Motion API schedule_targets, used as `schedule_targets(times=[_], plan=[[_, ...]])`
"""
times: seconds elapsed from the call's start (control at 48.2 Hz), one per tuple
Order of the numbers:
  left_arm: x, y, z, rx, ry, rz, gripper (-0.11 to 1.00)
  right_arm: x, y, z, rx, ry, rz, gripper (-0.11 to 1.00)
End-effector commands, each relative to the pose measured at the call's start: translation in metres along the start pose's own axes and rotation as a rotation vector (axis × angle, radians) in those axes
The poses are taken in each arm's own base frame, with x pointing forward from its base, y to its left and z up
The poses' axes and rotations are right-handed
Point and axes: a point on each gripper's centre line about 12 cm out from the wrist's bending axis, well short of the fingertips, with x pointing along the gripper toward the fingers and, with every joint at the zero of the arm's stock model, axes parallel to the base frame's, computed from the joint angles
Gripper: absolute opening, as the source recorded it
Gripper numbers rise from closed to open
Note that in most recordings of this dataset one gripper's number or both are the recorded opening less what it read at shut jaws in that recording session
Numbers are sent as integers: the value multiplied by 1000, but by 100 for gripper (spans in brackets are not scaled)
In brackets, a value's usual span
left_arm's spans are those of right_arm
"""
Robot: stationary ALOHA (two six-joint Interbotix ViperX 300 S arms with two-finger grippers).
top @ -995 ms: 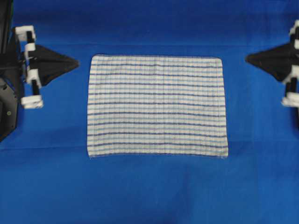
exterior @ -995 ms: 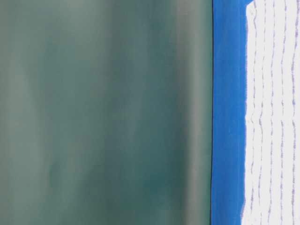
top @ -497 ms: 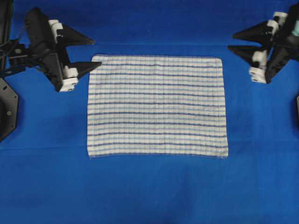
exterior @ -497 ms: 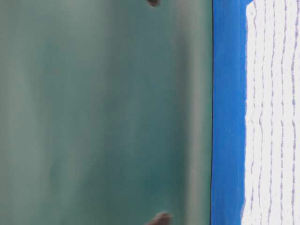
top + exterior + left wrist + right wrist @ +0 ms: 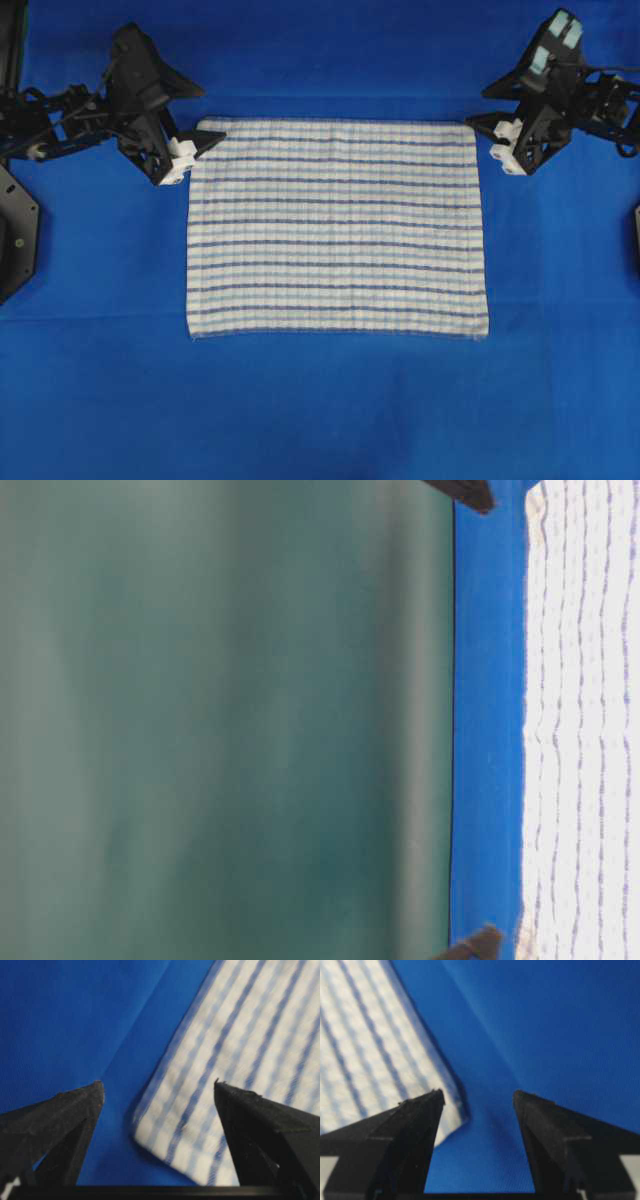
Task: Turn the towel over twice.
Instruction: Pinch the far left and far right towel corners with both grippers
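The left gripper has its two dark fingers spread wide apart with nothing between them, where a second ago they sat pressed together at the left edge of the overhead view; it now stands at the towel's far-left corner, one fingertip touching or just over the cloth's edge. The right gripper has likewise opened and come inward from the right edge, its fingers apart and empty beside the far-right corner. The towel lies flat and unfolded in the middle of the blue sheet covering the tabletop, exactly where it lay before. By count: two grippers, two fingers each, one towel, one sheet. The left wrist view shows the towel's corner lying between the spread fingers, nearer the left-hand one, a detail the overhead view is too coarse to give; the right wrist view shows the other corner just beside one finger, with bare sheet in the gap. The table-level view shows a dark fingertip at one end of the towel's far edge and another at the other, both low near the sheet, and a plain green backdrop behind the tabletop.
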Motion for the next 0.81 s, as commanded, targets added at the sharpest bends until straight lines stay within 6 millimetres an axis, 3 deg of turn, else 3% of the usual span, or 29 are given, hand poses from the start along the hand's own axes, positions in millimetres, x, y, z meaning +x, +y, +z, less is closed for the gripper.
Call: schedule_targets(times=[0.0,0.207,0.394,0.518,0.684,0.746,0.788], plan=[[6,5,-2,-8,2,16,86,9,-1,4,3,-9,-4,62],[16,9,-20,-17,64,28,86,24,-1,-8,3,50,-6,63],[17,9,-27,-17,91,27,79,24,-1,-11,3,63,-6,61],[16,10,-32,-19,125,28,55,24,-1,-12,3,70,-6,53],[15,9,-39,-21,186,25,13,24,-1,-13,0,86,-6,19],[15,9,-41,-21,197,25,3,24,-1,-14,-2,95,-5,11],[15,9,-40,-21,197,25,3,24,-1,-14,-2,100,-5,10]])
